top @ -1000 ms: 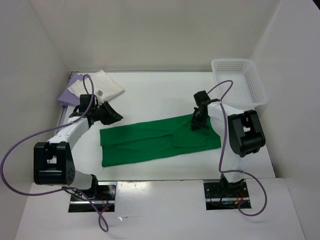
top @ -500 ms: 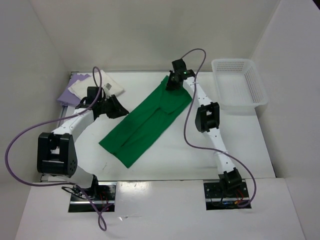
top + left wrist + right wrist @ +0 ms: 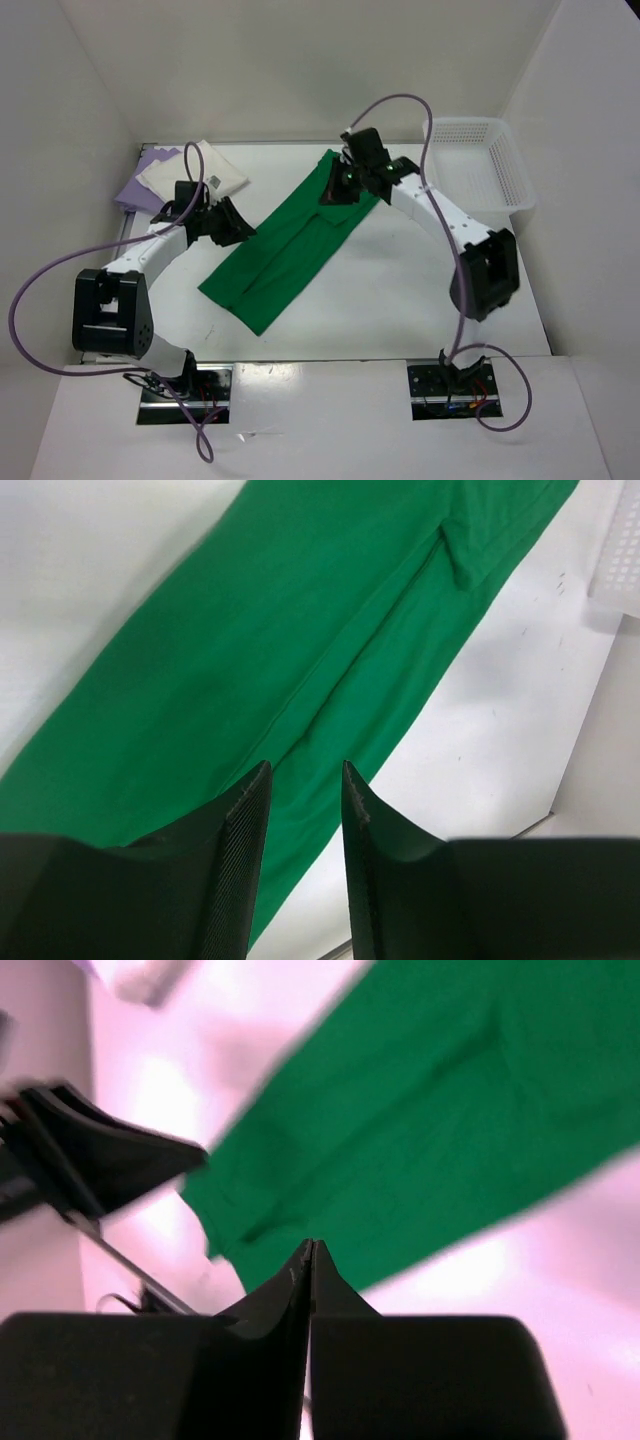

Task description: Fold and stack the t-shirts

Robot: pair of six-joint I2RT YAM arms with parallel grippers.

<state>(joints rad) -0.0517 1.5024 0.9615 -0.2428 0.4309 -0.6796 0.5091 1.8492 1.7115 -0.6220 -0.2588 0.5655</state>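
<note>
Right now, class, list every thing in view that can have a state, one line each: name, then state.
green t-shirt: folded into a long strip, lying flat, not stacked
cream t-shirt: folded, lying on the lavender one
lavender t-shirt: mostly covered by the cream one
basket: upright
left gripper: open, above the green t-shirt
right gripper: shut, no cloth in it

no legible text, labels or numbers

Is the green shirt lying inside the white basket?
No, the green shirt lies stretched out on the table, while the white basket stands apart at the far right corner.
</note>
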